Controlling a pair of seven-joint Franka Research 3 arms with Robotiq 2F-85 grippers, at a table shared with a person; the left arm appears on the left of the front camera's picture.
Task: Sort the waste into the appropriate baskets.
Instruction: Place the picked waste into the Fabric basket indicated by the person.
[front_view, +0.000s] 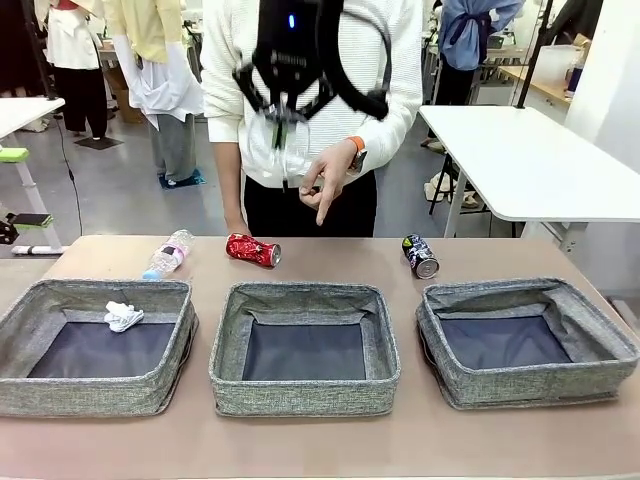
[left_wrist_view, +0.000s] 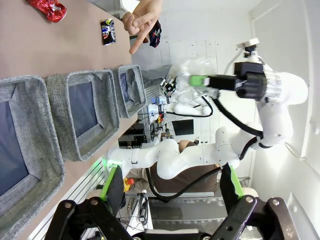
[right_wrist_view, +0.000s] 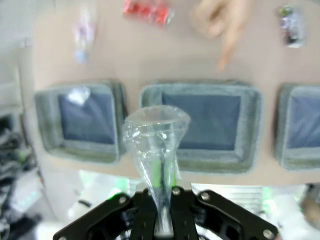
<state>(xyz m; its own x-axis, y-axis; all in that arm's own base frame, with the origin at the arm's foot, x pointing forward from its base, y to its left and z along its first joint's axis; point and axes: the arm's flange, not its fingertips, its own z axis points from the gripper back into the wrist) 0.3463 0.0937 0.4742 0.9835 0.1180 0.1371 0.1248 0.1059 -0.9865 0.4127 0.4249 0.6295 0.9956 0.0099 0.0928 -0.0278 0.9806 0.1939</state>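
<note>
We are mid-carry: our right fingers (right_wrist_view: 176, 197) pinch the clear cup (front_view: 281, 148) high over the worktop (front_view: 335, 262), the person's hand (front_view: 328, 180) pointing toward the middle basket (front_view: 305, 292) at its twelve o'clock, left fingers (left_wrist_view: 114, 186) spread; next, probably lower and release there.

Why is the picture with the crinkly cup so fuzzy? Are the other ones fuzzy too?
Right wrist view: the clear cup up close is clearest, the baskets and table behind are out of focus. Front view: sharp, evenly lit. Left wrist view: sharp but rolled sideways, with a bright wall.
</note>
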